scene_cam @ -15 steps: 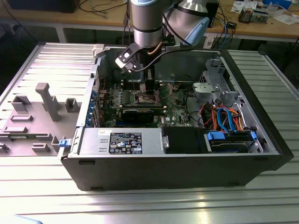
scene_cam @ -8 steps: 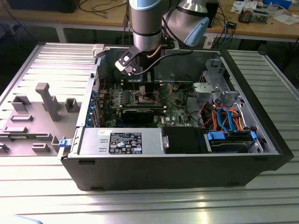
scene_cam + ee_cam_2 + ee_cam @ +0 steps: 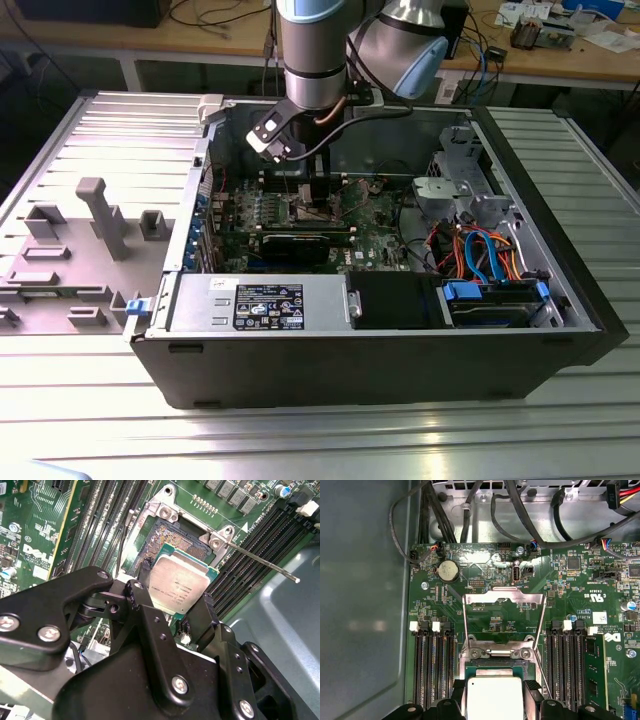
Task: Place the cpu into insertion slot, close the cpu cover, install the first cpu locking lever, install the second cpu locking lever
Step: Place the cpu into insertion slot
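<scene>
Second wrist view puts the gripper (image 3: 177, 602) clamped on the cpu (image 3: 179, 582), one black finger on each of two opposite edges and the silvery top facing up. The chip hangs over the near part of the insertion slot (image 3: 170, 537), whose dark pin field lies bare beyond it. Whether its underside already touches the socket I cannot tell from this angle, though it looks slightly offset and not seated.

In the first wrist view the cpu cover (image 3: 502, 598) stands swung up, clear of the socket. A thin locking lever (image 3: 265, 566) juts out over the memory slots (image 3: 270, 530) (so nothing seems to block the drop).

To do this step well, I judge the chip should be kept level, squared to the silvery rim with its corner mark matched, and lowered straight down, never slid across the pins. The grip should loosen only once the chip lies flat inside the frame.
</scene>
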Robot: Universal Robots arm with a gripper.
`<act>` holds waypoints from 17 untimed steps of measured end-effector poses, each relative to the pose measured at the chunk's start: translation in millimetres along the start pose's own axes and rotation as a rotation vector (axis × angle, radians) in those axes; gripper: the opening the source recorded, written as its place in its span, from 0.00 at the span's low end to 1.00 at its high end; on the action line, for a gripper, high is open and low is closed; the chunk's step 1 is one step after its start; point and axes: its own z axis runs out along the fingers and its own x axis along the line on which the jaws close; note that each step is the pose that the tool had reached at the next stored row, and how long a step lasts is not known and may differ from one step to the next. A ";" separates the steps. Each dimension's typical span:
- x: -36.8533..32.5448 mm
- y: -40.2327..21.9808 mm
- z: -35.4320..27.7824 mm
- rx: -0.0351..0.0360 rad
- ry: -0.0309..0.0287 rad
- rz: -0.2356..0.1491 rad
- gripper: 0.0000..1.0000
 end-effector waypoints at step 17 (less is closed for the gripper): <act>-4.7 -3.8 23.5 0.0009 -0.0006 0.006 0.54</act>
